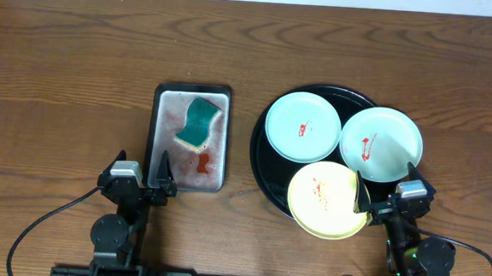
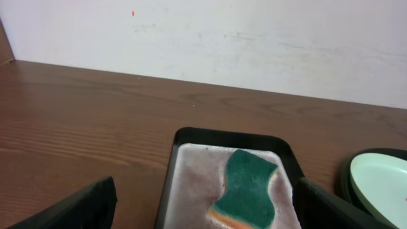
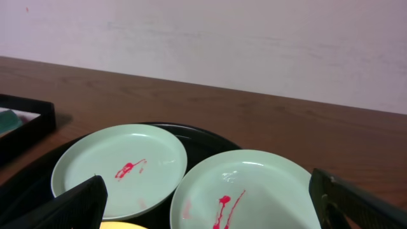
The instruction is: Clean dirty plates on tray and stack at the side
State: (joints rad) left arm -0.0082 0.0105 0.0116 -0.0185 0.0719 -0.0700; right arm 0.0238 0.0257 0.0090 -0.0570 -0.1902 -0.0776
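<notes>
The black tray (image 1: 258, 160) holds three plates, each with red smears: a mint plate (image 1: 303, 126) at the left, a mint plate (image 1: 381, 144) at the right, and a yellow plate (image 1: 328, 199) at the front, overhanging the rim. My right gripper (image 1: 386, 194) is open and empty, just in front of the right mint plate (image 3: 254, 191). In the right wrist view its fingers (image 3: 213, 203) frame that plate, with the left mint plate (image 3: 121, 168) beside it. My left gripper (image 1: 141, 176) is open and empty at the near end of the metal tray.
A silver-grey metal tray (image 1: 164, 150) left of the black tray holds a green sponge (image 1: 200, 123) and a red stain (image 1: 203, 162). In the left wrist view the sponge (image 2: 249, 184) lies ahead between the fingers (image 2: 206, 210). Bare wooden table lies at left and back.
</notes>
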